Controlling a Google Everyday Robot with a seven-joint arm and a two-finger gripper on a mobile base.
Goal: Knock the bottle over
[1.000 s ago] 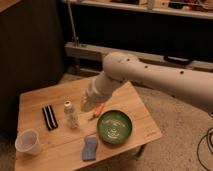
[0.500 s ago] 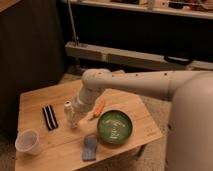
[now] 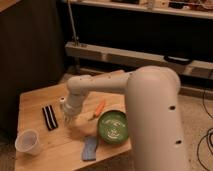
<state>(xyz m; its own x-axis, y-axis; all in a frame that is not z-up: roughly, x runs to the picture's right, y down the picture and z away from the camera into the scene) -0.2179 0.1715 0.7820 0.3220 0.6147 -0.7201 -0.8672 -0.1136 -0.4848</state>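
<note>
The arm [image 3: 125, 95] sweeps in from three o'clock across the table [image 3: 31, 102], its wide pale link filling the foreground and its wrist bent down at the table's middle. The tool [image 3: 69, 120] points at the tabletop, about nine o'clock of the green bowl [image 3: 114, 127]; I cannot tell whether it is spread or pressed together. The bottle [image 3: 62, 101] shows only its white cap, hard against the wrist's nine o'clock side, with a black striped strip [image 3: 49, 117] near at its eight o'clock.
</note>
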